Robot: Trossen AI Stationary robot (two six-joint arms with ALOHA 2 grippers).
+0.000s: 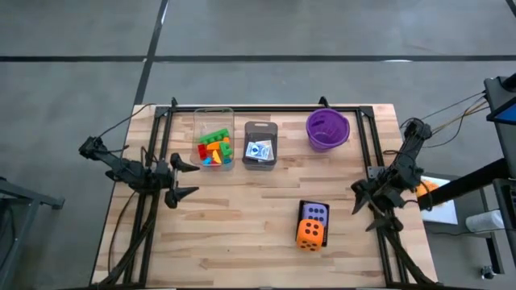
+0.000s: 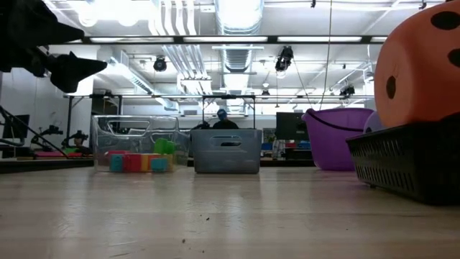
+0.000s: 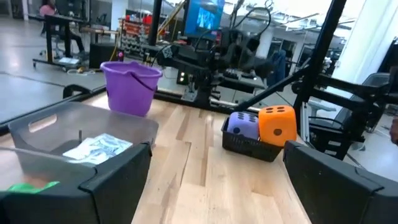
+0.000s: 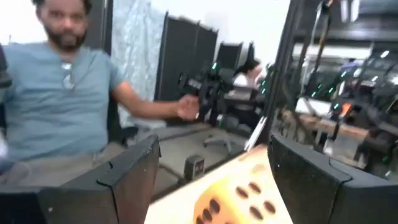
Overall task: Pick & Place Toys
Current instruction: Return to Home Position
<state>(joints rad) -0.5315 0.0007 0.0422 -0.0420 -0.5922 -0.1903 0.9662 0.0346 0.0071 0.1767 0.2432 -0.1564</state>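
Colored bricks (image 1: pixel 214 148) lie in a clear bin (image 1: pixel 214 117) at the far left. White-and-blue card packs (image 1: pixel 259 151) lie in a grey bin (image 1: pixel 260 129) beside it. A purple die (image 1: pixel 314 213) and an orange die (image 1: pixel 310 234) sit in a black bin (image 1: pixel 301 211) at the near right. My left gripper (image 1: pixel 187 179) is open and empty, above the table near the clear bin. My right gripper (image 1: pixel 364 205) is open and empty at the table's right edge, beside the dice. The orange die also shows in the right wrist view (image 4: pixel 231 199).
A purple bucket (image 1: pixel 327 129) stands at the far right of the table. Bare wood lies in the table's middle and near left. A dark frame runs along the table's edges. A person (image 4: pixel 62 106) sits beyond the table's near side.
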